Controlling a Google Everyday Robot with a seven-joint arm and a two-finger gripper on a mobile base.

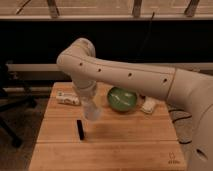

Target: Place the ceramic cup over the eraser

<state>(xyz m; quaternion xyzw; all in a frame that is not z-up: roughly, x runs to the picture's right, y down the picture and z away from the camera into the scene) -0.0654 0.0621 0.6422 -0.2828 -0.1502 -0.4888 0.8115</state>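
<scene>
The black eraser (80, 130) lies on the wooden table (130, 145), left of the middle, with its long side running front to back. My gripper (90, 106) hangs below the big white arm and is shut on the small white ceramic cup (92, 113). It holds the cup well above the table, a little behind and to the right of the eraser. The cup and eraser are apart. The wrist hides most of the fingers.
A round green bowl (122, 98) stands at the back middle. A white labelled bottle (67, 98) lies at the back left. A small white object (149, 105) sits right of the bowl. An office chair (10, 107) stands off the table's left side.
</scene>
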